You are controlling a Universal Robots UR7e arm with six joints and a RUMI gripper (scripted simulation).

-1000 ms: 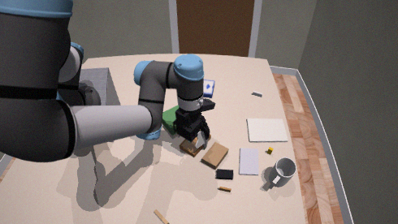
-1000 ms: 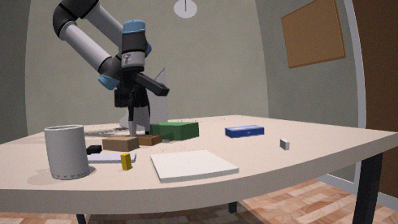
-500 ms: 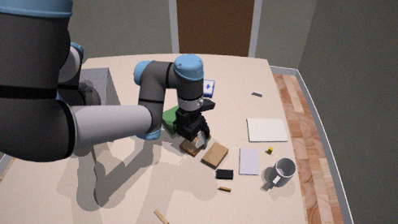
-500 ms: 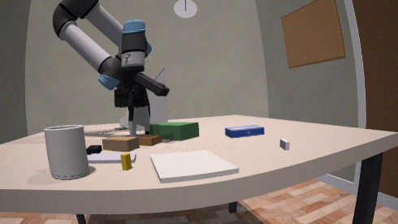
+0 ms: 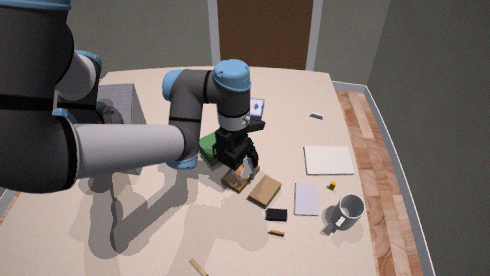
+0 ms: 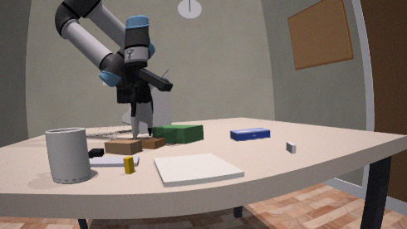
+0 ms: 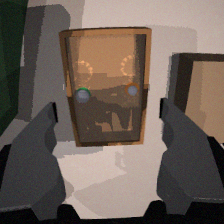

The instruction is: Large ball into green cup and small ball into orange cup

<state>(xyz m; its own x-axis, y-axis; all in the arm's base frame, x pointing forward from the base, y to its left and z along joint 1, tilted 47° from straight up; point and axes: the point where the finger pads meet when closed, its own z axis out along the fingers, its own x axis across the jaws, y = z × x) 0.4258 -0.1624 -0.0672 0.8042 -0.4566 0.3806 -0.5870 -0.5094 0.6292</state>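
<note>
The covered wooden puzzle [image 7: 106,85] lies flat on the table, also in the top view [image 5: 236,179] and the exterior view [image 6: 153,143]. In the wrist view a grey-blue ball sits in the green cup [image 7: 82,95] and a smaller ball sits in the orange cup [image 7: 131,90]. My gripper [image 7: 107,101] is open just above the puzzle, one finger on each side and clear of its edges. It also shows in the top view [image 5: 245,167] and the exterior view [image 6: 141,132]. Nothing is between the fingers.
A green block [image 5: 209,145] lies just behind the puzzle and a plain wooden block [image 5: 265,190] just to its right. A grey mug [image 5: 349,210], two white pads [image 5: 328,160], a black block [image 5: 276,214] and a yellow cube [image 5: 332,185] lie further right.
</note>
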